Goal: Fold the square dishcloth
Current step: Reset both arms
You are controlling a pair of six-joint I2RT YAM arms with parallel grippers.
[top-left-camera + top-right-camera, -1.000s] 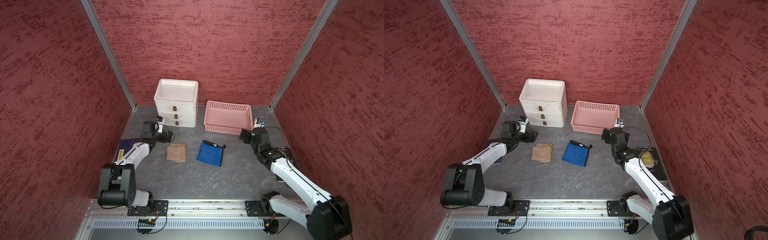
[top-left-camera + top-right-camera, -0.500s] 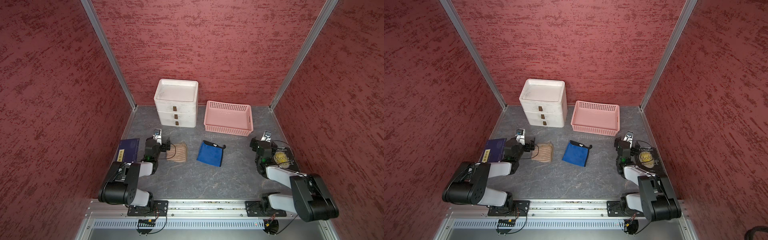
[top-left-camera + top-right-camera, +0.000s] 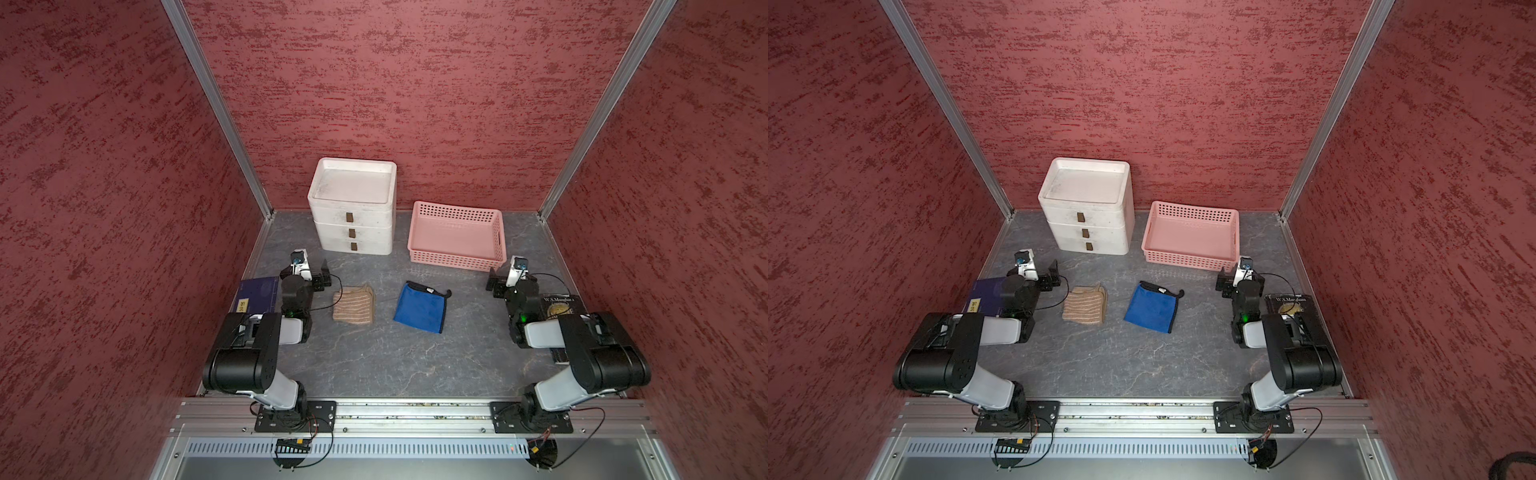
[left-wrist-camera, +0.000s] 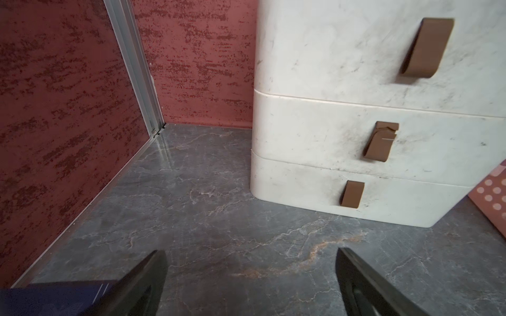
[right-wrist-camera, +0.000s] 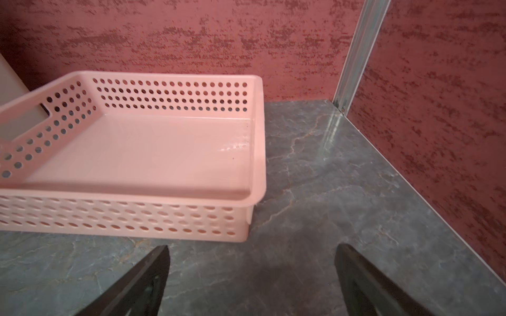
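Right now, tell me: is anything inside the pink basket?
No, the pink basket shows only a bare floor in the right wrist view.

Worktop (image 3: 374, 357): dk grey marble look w/ pale veins, plus one rusty-orange streak in left wrist view.
Walls (image 3: 415, 83): red, mottled w/ darker red flecks.
Corner posts (image 3: 216, 108): silver.
Drawer unit (image 3: 352, 232), far left: white w/ grey scuffs, 3 brown tabs.
Basket (image 3: 453, 261), far right: pale pink, rows of round holes in sides.
Striped cloth (image 3: 354, 305): tan w/ thin cream stripes.
Blue cloth (image 3: 417, 309): royal blue, black edging + black loop.
Navy book (image 3: 259, 291), left: yellow label.
Black book (image 3: 559, 303), right: white lettering, gold emblem.
Left arm (image 3: 291, 330) & right arm (image 3: 540, 334): black joints, white-grey links.
Left end effector (image 4: 250, 273) & right end effector (image 5: 252, 273): black fingers.
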